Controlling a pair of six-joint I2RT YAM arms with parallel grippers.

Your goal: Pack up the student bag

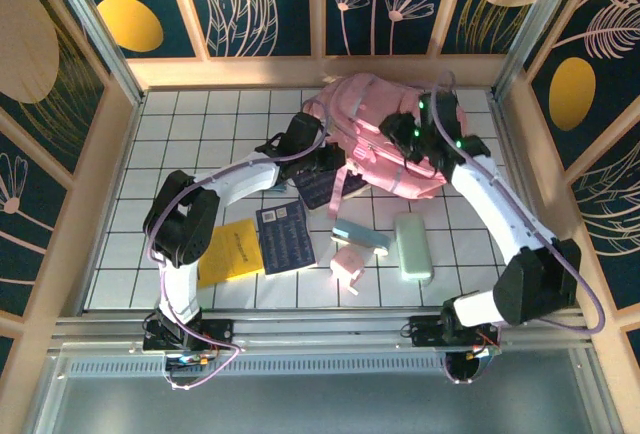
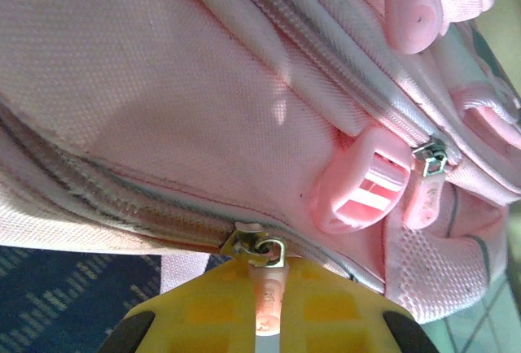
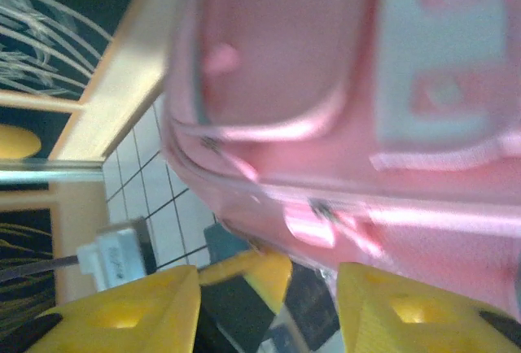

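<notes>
- Far on the desk (image 1: 180,134) lies the bag (image 1: 372,104).
- Clamped on its zip pull (image 2: 269,292), the left claw (image 2: 269,324) is likely set to open it.
- Jaws apart, the right claw (image 3: 269,304) hangs beside the bag, perhaps to steady it.

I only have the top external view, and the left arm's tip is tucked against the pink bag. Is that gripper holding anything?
Observer: Yes. The left wrist view shows the left gripper shut on a pink zipper pull of the student bag.
Operator: And the right gripper, up on top of the bag?
Observer: In the right wrist view the right gripper is open, with its yellow fingers well apart. It faces the side of the bag with the pale blue front pocket and grips none of it.
</notes>
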